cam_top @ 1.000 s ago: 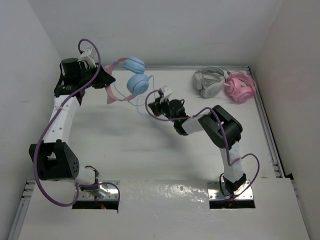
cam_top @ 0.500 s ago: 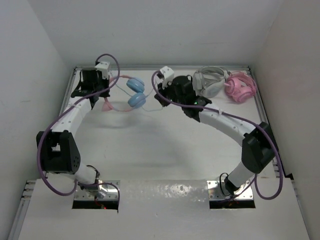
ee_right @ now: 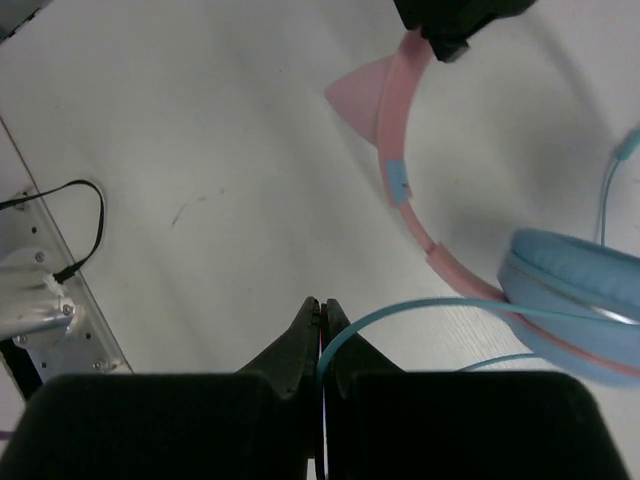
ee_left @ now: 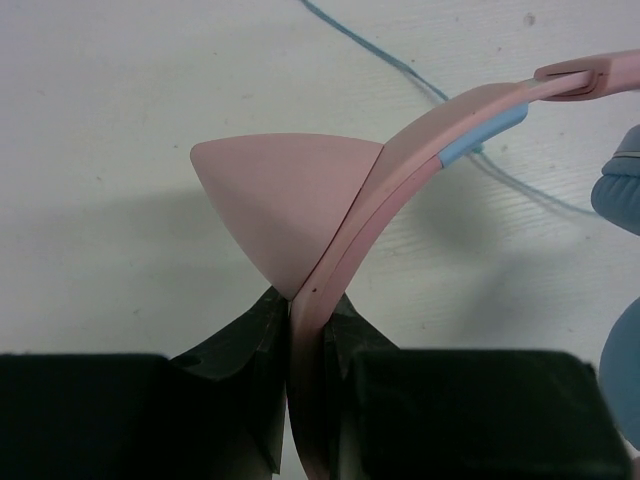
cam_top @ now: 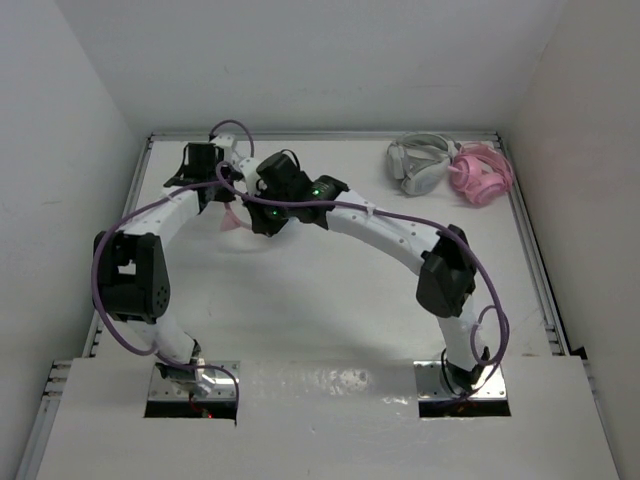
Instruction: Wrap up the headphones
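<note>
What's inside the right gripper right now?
The thin blue cable of the headphones, pinched in the shut right gripper. How far it runs down inside is covered.

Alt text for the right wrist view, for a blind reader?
The right gripper is shut on the thin light blue cable of the headphones. Beyond it, their pink headband with a triangular ear bump curves from the left gripper, which clamps it, down to a light blue ear cup.

Headphones point(ee_right: 390, 120): pink headband, small blue patch, light blue ear cups, light blue cable point(ee_right: 420, 302). Bench point(cam_top: 300, 300) white. Grey-white pair point(cam_top: 418, 163), all-pink pair point(cam_top: 480, 172). Left hand point(ee_left: 305, 340), right hand point(ee_right: 321, 330) black. Purple leads point(cam_top: 497, 318).
</note>
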